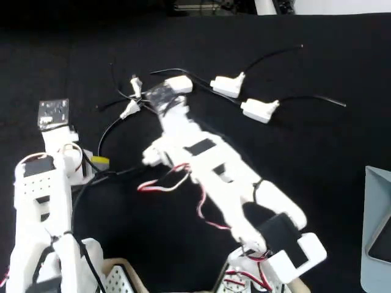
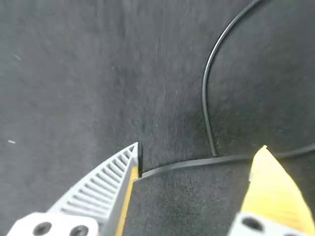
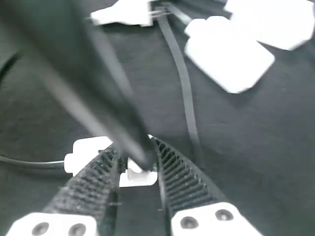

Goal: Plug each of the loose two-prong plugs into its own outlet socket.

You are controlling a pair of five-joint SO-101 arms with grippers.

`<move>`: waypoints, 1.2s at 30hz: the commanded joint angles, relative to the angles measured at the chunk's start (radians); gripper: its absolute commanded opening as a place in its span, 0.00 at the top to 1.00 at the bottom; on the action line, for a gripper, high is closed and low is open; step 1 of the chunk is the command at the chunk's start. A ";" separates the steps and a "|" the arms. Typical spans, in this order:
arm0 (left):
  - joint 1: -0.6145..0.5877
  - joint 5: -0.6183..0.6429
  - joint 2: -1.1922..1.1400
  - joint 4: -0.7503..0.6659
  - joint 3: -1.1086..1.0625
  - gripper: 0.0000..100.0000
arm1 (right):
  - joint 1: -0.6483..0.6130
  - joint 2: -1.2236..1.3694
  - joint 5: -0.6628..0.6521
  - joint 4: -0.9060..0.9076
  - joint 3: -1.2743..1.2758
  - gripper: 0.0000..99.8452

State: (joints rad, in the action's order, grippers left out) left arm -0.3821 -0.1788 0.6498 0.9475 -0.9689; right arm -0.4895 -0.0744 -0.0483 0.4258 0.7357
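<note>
Plug (image 3: 139, 178) sat pinched in the right gripper (image 3: 135, 155), apparently held ready for a socket (image 3: 229, 54); left gripper (image 2: 199, 152) hung spread above the worktop (image 2: 74, 73), idle.

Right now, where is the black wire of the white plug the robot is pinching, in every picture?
High view: the black wire bends from the white plug down toward the left gripper.
Left wrist view: likely the same wire, curving over the cloth ahead of the left gripper.
Right wrist view: the wire leads into the plug in the right gripper.
Shared landmark: the white plug, in the high and right wrist views.
</note>
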 commanded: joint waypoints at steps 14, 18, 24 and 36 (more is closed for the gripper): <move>0.015 -0.021 0.430 0.114 -0.087 0.65 | 0.525 -0.042 -0.083 -0.189 -0.050 0.98; -0.010 -0.041 0.453 0.115 -0.136 0.65 | 0.535 -0.047 -0.025 -0.057 -0.096 0.86; -0.140 -0.083 0.479 0.112 -0.159 0.65 | 0.476 -0.074 0.072 0.173 -0.231 0.84; -0.220 -0.092 0.479 -0.080 -0.418 0.65 | 0.129 -0.039 0.092 0.199 -0.377 0.84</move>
State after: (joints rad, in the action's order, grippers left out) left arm -0.5907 -0.2585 1.1162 0.9260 -1.3479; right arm -0.2777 -0.1174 0.0361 0.6191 0.4580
